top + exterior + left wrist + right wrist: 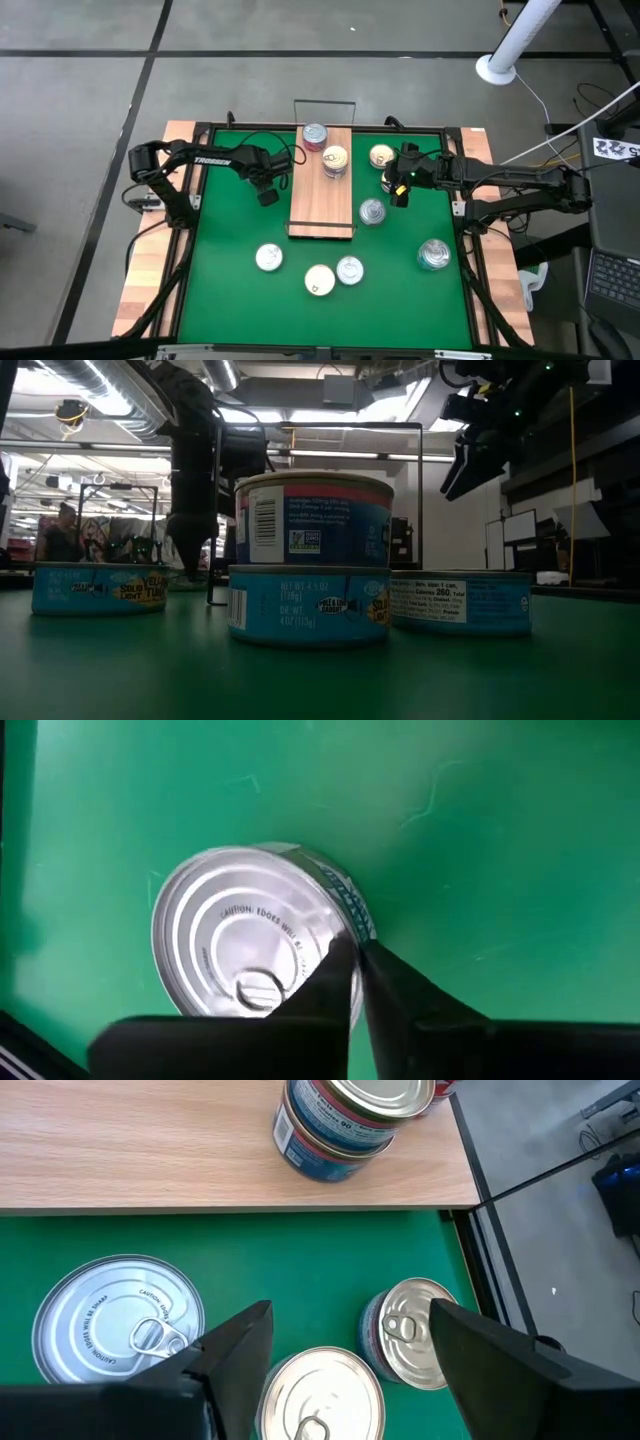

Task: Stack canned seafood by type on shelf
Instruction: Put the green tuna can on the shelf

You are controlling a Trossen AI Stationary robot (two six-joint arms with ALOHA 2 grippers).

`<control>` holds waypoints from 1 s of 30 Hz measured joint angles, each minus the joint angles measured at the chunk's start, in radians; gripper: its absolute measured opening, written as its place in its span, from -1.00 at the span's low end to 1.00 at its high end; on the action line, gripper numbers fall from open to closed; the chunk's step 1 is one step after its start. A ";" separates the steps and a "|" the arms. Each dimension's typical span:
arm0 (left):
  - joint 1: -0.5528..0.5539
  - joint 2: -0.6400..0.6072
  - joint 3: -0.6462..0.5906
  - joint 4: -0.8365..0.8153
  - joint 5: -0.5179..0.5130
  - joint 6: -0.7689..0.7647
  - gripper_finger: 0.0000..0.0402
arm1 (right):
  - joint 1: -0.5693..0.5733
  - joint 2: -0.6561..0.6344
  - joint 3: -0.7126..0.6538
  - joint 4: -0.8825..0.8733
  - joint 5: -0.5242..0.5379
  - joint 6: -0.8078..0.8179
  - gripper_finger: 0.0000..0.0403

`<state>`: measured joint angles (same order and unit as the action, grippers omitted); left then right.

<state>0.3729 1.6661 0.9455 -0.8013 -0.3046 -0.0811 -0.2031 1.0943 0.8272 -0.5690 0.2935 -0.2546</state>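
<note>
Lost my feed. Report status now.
Left gripper shut, empty, left of the shelf. Right gripper open above a gold-topped tin. Stacked tins on shelf. Nothing blocking.

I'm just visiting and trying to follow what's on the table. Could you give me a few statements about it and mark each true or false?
1. The left tool is shut and holds nothing. True.
2. The right tool is shut on a tin. False: it is open, empty, beside the shelf.
3. A stack of two tins stands on the shelf. True.
4. All tins are already on the shelf. False: several, like the large silver tin, lie on the green mat.
</note>
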 joint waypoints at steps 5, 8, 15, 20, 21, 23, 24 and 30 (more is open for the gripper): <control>0.000 0.001 0.016 -0.007 0.001 0.001 -0.98 | 0.000 0.000 0.000 0.000 0.000 0.000 0.33; 0.000 0.005 0.044 -0.001 0.017 0.010 -0.99 | 0.000 0.000 0.000 0.000 0.000 0.000 0.33; -0.001 0.008 0.118 0.005 0.027 0.065 -1.00 | 0.000 0.000 0.000 0.000 0.000 0.000 0.33; -0.001 0.007 0.174 0.002 0.019 0.092 -1.00 | 0.000 0.000 0.000 0.000 0.000 0.000 0.33; -0.001 0.007 0.186 0.001 0.017 0.105 -1.00 | 0.000 0.000 0.000 0.000 0.000 0.000 0.33; -0.001 0.006 0.211 0.001 0.015 0.114 -1.00 | 0.000 0.000 0.000 0.000 0.000 -0.001 0.33; -0.001 0.006 0.223 0.001 0.014 0.114 -1.00 | 0.000 0.000 0.000 0.000 0.000 -0.001 0.33; -0.006 0.005 0.302 0.000 0.008 0.143 -1.00 | 0.000 0.000 0.000 0.000 0.000 -0.001 0.33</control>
<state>0.3671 1.6707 1.2478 -0.8015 -0.2970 0.0623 -0.2031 1.0946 0.8272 -0.5694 0.2935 -0.2554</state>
